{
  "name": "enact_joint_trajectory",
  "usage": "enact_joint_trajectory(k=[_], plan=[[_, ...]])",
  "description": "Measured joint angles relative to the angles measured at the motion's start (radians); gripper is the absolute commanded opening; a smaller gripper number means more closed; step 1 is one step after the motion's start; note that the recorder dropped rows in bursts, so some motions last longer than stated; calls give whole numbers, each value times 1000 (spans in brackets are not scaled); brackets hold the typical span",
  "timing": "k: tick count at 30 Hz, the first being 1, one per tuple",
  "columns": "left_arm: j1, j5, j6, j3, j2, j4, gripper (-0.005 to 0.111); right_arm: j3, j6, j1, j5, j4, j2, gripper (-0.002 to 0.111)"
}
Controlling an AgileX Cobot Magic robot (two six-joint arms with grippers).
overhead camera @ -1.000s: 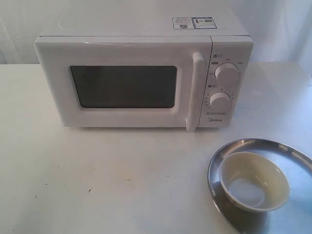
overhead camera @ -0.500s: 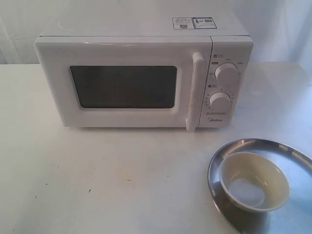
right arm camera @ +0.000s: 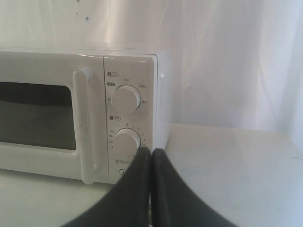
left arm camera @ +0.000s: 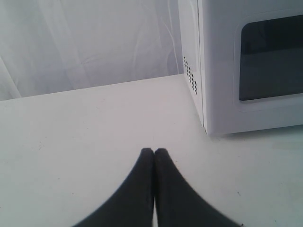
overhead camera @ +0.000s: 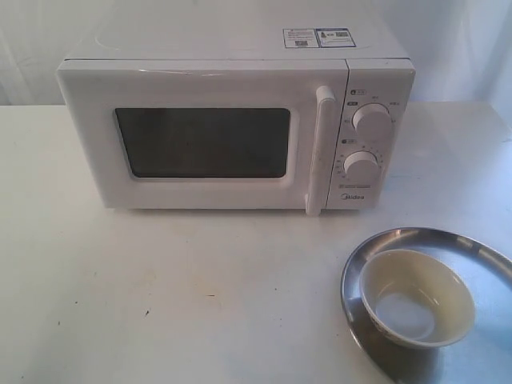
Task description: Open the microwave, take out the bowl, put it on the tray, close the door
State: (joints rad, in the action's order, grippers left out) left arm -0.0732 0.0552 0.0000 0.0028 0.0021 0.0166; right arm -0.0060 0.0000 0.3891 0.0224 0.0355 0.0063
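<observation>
My right gripper (right arm camera: 151, 153) and left gripper (left arm camera: 154, 152) are both pressed together and empty; the closed door (right arm camera: 42, 66) is just ahead of the right one. The bowl (overhead camera: 417, 298) sits in the tray (overhead camera: 400, 236), outside both wrist cameras. I judge it glazed, slippery and breakable, so I would pinch its rim.

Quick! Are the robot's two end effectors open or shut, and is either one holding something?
Left end effector: closed, holding nothing.
Right end effector: closed, holding nothing.
</observation>
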Motion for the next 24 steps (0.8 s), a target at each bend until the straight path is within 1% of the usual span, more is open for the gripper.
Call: enact_joint_trajectory(k=[24], plan=[[0, 0, 0, 0, 0, 0, 0, 0, 18, 0, 30, -18, 0, 0]])
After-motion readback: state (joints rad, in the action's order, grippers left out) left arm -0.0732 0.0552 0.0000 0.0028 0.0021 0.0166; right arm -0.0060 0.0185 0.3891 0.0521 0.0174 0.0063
